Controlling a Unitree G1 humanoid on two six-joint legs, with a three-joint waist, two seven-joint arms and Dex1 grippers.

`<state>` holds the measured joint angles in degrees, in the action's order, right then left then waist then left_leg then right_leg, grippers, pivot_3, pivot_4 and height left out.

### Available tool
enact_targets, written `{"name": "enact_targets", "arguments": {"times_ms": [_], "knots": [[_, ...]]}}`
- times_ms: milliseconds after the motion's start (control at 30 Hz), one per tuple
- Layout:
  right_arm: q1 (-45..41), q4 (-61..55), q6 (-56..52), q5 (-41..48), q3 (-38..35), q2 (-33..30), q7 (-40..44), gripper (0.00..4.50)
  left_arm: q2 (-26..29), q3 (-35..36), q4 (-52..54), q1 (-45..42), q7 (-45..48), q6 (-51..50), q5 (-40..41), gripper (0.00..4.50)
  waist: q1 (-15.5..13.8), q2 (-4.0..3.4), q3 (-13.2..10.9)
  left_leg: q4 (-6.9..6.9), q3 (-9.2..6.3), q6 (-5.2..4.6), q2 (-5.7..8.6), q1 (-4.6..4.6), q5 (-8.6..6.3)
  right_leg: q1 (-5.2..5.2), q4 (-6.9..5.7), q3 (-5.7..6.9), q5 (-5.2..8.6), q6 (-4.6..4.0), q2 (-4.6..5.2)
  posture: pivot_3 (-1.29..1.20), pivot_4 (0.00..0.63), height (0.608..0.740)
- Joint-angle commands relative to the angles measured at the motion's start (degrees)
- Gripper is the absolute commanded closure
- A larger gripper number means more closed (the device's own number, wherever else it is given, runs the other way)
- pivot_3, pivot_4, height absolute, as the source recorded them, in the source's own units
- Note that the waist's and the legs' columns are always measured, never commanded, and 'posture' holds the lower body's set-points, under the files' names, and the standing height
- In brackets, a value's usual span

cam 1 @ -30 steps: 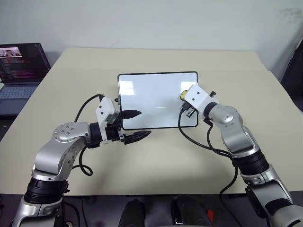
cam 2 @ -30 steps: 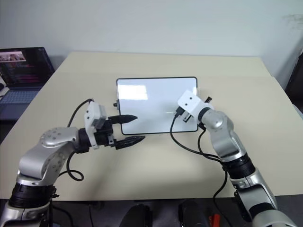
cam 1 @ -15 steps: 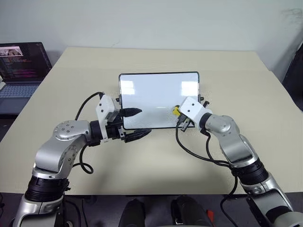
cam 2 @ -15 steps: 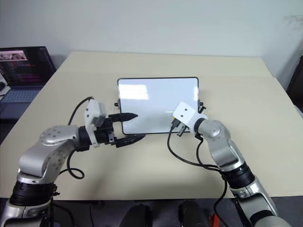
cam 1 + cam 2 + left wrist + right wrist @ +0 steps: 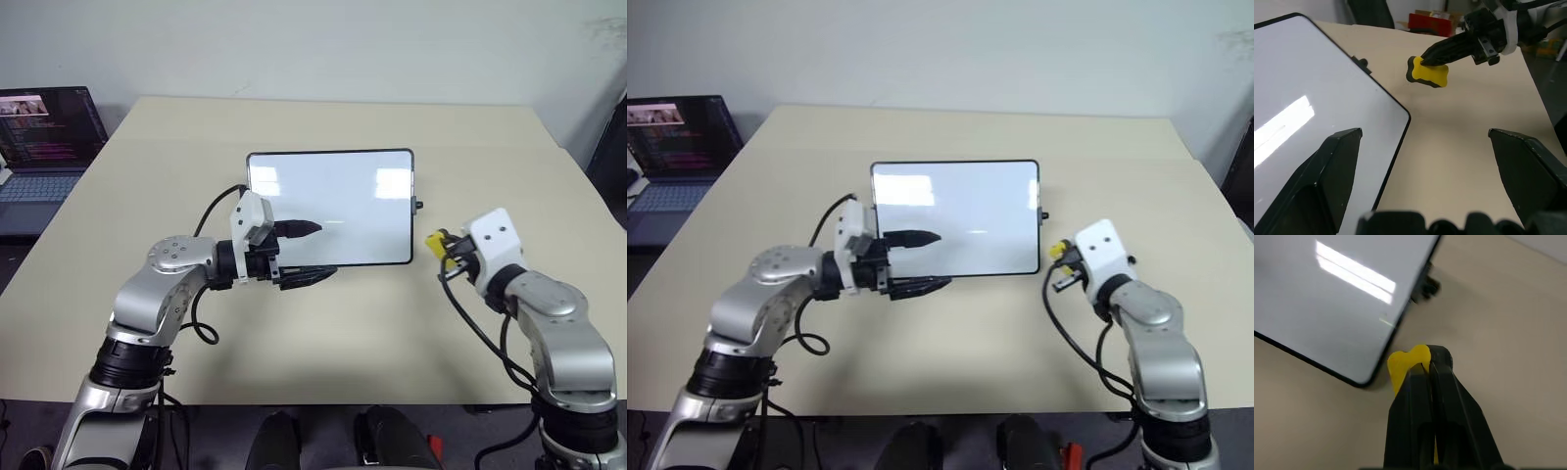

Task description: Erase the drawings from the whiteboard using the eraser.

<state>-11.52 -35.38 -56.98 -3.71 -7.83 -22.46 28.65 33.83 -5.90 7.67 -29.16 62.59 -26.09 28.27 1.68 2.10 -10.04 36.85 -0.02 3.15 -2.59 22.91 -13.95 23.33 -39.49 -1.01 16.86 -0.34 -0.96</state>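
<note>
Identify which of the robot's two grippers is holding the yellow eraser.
The right gripper, shut on the eraser beside the whiteboard; the left gripper is open and empty.

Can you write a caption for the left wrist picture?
Right gripper pinches the yellow eraser over the table, just off the wiped whiteboard corner.

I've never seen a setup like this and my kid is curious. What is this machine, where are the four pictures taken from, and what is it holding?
It is a humanoid robot with two arms, each ending in a two-fingered gripper. Two pictures come from cameras in its head, looking down at a beige table; the other two come from cameras on its wrists. On the table lies a small whiteboard, which looks wiped clean. A laptop sits off to the left. The right gripper is shut on a yellow eraser, beside the board. The left gripper is open at the board's near edge.
</note>
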Motion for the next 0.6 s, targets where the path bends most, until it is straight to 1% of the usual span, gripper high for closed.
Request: {"name": "enact_targets", "arguments": {"times_ms": [33, 133, 233, 300, 367, 433, 600], "knots": [[0.7, 1.4, -0.6, 3.0, -4.7, 0.9, -1.5, 4.49, -1.8, -2.4, -0.8, -3.0, 2.7, 2.1, -0.7, 0.00, 0.1, 0.00, 0.0, 0.00, 0.02, 0.00, 0.01, -0.01, 0.00, 0.00, -0.02, -0.02, 0.00, 0.00, 0.00, 0.00, 0.150, 0.740], [0.1, 3.4, -1.0, 5.2, -6.7, 1.9, -2.4, 4.49, -3.1, -3.7, -1.3, -4.2, 4.0, 2.8, -1.2, 0.00, 0.3, -0.01, 0.0, 0.00, 0.05, 0.00, 0.00, -0.03, 0.00, 0.00, -0.04, -0.07, 0.00, 0.00, -0.03, 0.00, 0.150, 0.740], [-2.6, 5.9, -2.9, 8.7, -9.7, 4.3, -3.6, 4.49, -4.4, -5.9, -0.9, -5.0, 6.0, 3.3, -1.3, 0.00, 0.2, -0.02, 0.0, -0.01, 0.02, 0.00, -0.02, -0.04, 0.00, 0.00, -0.04, -0.04, 0.00, 0.00, -0.07, 0.00, 0.150, 0.740], [-5.2, 8.0, -4.7, 11.3, -12.2, 6.4, -4.8, 4.49, -4.6, -8.1, -0.4, -5.0, 8.0, 5.1, -3.0, 0.00, 0.2, -0.03, 0.0, 0.01, 0.03, 0.00, 0.00, -0.03, 0.00, -0.01, -0.05, -0.05, 0.00, 0.00, -0.08, 0.00, 0.150, 0.740], [-6.3, 9.4, -5.1, 12.1, -12.5, 6.1, -5.4, 4.49, -4.5, -9.7, -0.8, -5.0, 8.9, 7.3, -5.1, 0.00, 0.2, -0.03, 0.0, 0.02, 0.07, 0.00, 0.02, -0.03, 0.00, -0.01, -0.06, -0.09, -0.01, -0.01, -0.07, 0.00, 0.150, 0.740], [-6.9, 11.3, -4.9, 12.7, -12.6, 5.2, -5.9, 4.49, -4.4, -11.1, -1.6, -4.8, 9.3, 10.6, -7.6, 0.00, 0.1, -0.03, 0.0, 0.01, 0.05, 0.00, 0.03, -0.01, 0.00, -0.01, -0.03, -0.08, -0.11, -0.19, -0.07, 0.00, 0.150, 0.740], [-7.4, 14.5, -4.7, 14.9, -13.1, 4.5, -7.2, 4.49, -5.1, -11.1, -1.4, -3.8, 9.4, 11.2, -7.7, 0.00, 0.0, -0.03, 0.0, -0.01, 0.06, -0.02, 0.03, 0.00, -0.01, -0.01, 0.00, -0.08, -0.11, -0.19, -0.07, 0.00, 0.150, 0.740]]}}
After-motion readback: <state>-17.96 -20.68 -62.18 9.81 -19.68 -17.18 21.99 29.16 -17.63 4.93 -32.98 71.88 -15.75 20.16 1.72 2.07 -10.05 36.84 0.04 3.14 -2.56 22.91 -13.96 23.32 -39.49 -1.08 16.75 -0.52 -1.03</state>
